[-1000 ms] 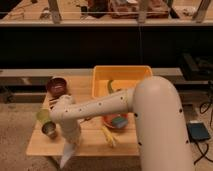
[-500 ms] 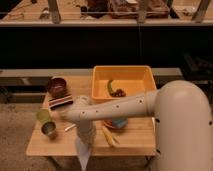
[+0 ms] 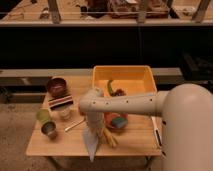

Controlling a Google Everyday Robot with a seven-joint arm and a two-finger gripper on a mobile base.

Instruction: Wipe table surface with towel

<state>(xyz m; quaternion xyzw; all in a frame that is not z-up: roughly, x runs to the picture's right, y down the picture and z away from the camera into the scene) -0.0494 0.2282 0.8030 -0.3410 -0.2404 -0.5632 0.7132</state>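
My gripper [image 3: 93,126] points down over the front middle of the wooden table [image 3: 55,145]. It is shut on a pale blue-grey towel [image 3: 92,143], which hangs from it down onto the table top and reaches the front edge. The white arm [image 3: 135,104] reaches in from the lower right and hides part of the table behind it.
A yellow bin [image 3: 126,80] with items stands at the back right. A brown bowl [image 3: 56,86], a striped box [image 3: 61,102], a white cup [image 3: 65,113], a green cup [image 3: 43,115] and a metal cup [image 3: 49,129] stand at the left. An orange bowl [image 3: 118,121] and a banana [image 3: 109,138] lie beside the towel.
My gripper has moved to the right along the front of the table, dragging the towel with it.
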